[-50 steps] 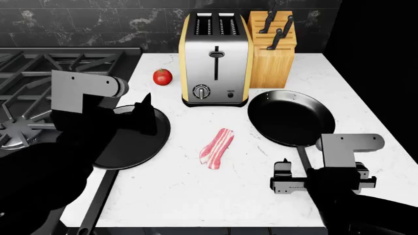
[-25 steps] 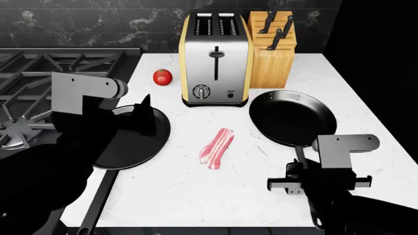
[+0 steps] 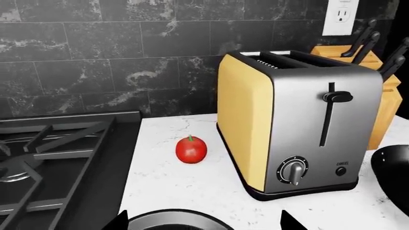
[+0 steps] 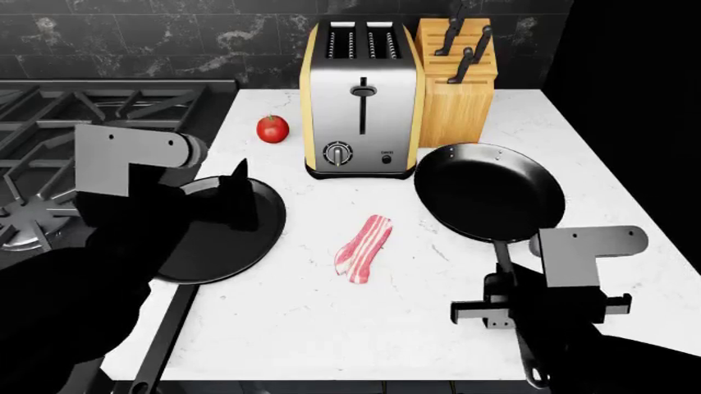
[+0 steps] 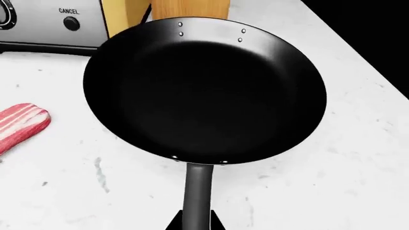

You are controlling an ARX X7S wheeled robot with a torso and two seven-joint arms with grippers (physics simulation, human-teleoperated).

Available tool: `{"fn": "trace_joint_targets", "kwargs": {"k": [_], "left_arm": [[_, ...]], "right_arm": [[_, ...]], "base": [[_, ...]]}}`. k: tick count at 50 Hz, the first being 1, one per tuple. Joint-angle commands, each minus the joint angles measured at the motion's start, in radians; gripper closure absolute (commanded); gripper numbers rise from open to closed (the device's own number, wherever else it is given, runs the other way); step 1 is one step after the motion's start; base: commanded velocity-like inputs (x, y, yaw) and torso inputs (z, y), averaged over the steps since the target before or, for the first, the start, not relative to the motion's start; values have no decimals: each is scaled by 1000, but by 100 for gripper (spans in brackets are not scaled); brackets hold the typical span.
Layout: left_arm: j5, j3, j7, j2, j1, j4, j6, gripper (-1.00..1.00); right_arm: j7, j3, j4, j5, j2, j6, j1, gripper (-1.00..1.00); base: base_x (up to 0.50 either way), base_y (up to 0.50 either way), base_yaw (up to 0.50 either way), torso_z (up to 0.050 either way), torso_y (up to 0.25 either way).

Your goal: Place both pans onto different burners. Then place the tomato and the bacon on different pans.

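Note:
The flat pan (image 4: 246,238) lies on the white counter's left part, next to the range. My left gripper (image 3: 203,221) hangs open just above it, and the pan's rim (image 3: 169,218) shows between the widely spread fingertips. The deeper pan (image 4: 490,191) sits at the counter's right. My right gripper (image 5: 196,223) is shut on its long handle (image 5: 198,191). The tomato (image 4: 272,129) rests left of the toaster. The bacon (image 4: 365,248) lies on the counter between the two pans. The burners' grates (image 4: 44,139) are at the far left and carry nothing.
A steel and yellow toaster (image 4: 362,98) and a wooden knife block (image 4: 455,82) stand at the back of the counter against the dark tiled wall. The counter's front edge (image 4: 328,379) runs close to my arms.
The right gripper has come in on the deeper pan's handle, and the pan has shifted a little away from me. The left arm has edged slightly left.

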Motion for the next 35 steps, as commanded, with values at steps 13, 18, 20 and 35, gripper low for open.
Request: {"fn": "trace_joint_targets", "kwargs": {"k": [13, 18, 20, 35], "left_arm": [[-191, -90, -147, -43, 15, 117, -98, -100], [-346, -90, -251, -57, -38, 106, -189, -100], [-425, -89, -319, -68, -61, 100, -224, -100], [-645, -148, -579, -121, 118, 160, -182, -100]], "right_arm": [[40, 89, -98, 0, 41, -49, -21, 100], [49, 102, -113, 15, 50, -53, -21, 100], [47, 105, -115, 15, 51, -57, -22, 100], [33, 130, -117, 23, 72, -75, -23, 100]], "base": [[0, 0, 0, 0, 1], [0, 0, 0, 0, 2], [0, 0, 0, 0, 0], [0, 0, 0, 0, 1]]}}
